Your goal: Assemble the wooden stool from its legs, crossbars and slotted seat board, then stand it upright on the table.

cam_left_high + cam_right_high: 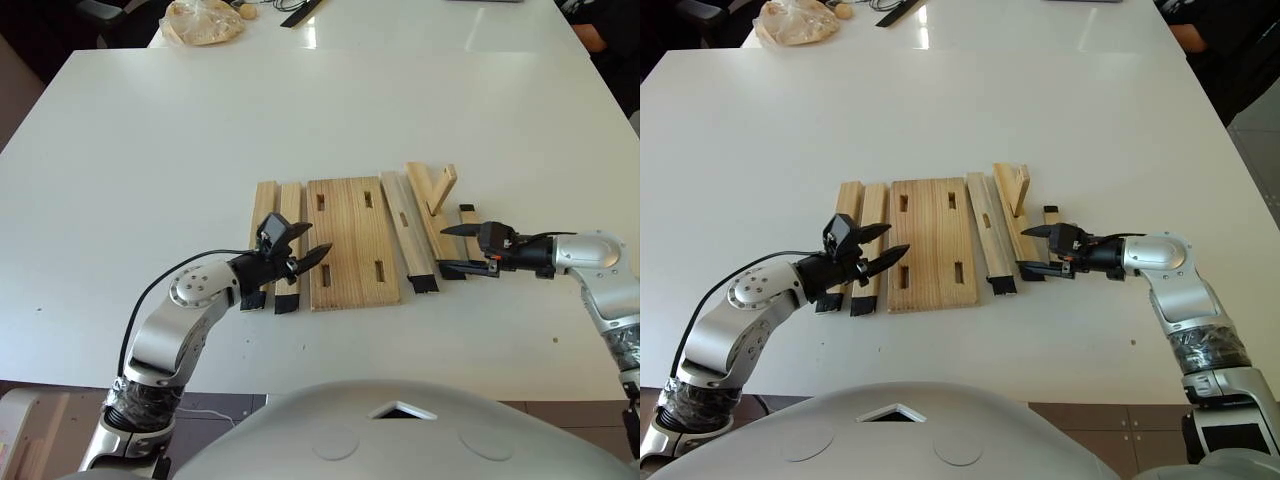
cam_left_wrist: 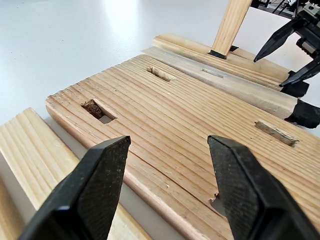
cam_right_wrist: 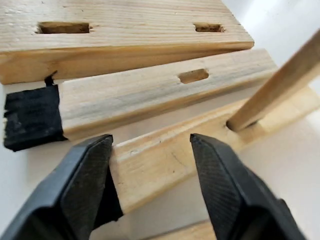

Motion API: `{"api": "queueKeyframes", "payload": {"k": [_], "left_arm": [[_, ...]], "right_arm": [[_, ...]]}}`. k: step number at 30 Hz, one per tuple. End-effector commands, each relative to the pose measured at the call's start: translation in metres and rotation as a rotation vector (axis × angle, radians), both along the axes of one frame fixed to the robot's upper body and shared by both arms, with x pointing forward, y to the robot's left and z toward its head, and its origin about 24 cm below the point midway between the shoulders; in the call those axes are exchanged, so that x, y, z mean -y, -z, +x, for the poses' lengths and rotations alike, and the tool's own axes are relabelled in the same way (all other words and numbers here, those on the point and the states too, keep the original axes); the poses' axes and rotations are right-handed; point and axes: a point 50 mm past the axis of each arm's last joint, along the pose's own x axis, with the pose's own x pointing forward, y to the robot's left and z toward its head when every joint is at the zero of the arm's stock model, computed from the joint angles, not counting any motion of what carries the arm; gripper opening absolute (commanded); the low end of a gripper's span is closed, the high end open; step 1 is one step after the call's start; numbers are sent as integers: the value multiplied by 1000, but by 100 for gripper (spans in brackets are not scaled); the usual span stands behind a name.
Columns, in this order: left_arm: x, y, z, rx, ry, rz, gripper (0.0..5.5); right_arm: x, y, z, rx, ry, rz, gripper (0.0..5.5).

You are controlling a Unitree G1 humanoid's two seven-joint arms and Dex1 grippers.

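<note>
The left gripper (image 1: 312, 243) is hovering with its fingers (image 2: 100, 185) spread over the near edge of the seat board (image 1: 352, 225). Two legs (image 1: 265, 205) are lying on the tabletop (image 1: 200, 120) just outside them. The right gripper (image 1: 447, 248) is holding its fingers apart, straddling the near end of another leg (image 3: 165, 160). Beyond them a crossbar (image 1: 442, 190) is standing tilted in that leg.

**A:** Where does the head pair sit?

**B:** High behind both arms, looking forward and down over the white rectangular table (image 1: 200, 120). The two eyes share almost the same spread.

**A:** And the wrists?

**B:** Both are very close and low. The left looks past the left gripper (image 2: 169, 142), across the pale slotted wooden seat board (image 2: 190, 115), toward the right gripper (image 2: 268, 73). The right faces back over that same board.
</note>
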Motion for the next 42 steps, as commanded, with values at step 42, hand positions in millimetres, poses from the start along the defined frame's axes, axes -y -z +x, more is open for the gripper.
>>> {"api": "queueKeyframes", "payload": {"k": [42], "left_arm": [[-2, 3, -8, -5, -32, 22, 287]], "right_arm": [[-48, 16, -34, -95, 747, 118, 259]]}}
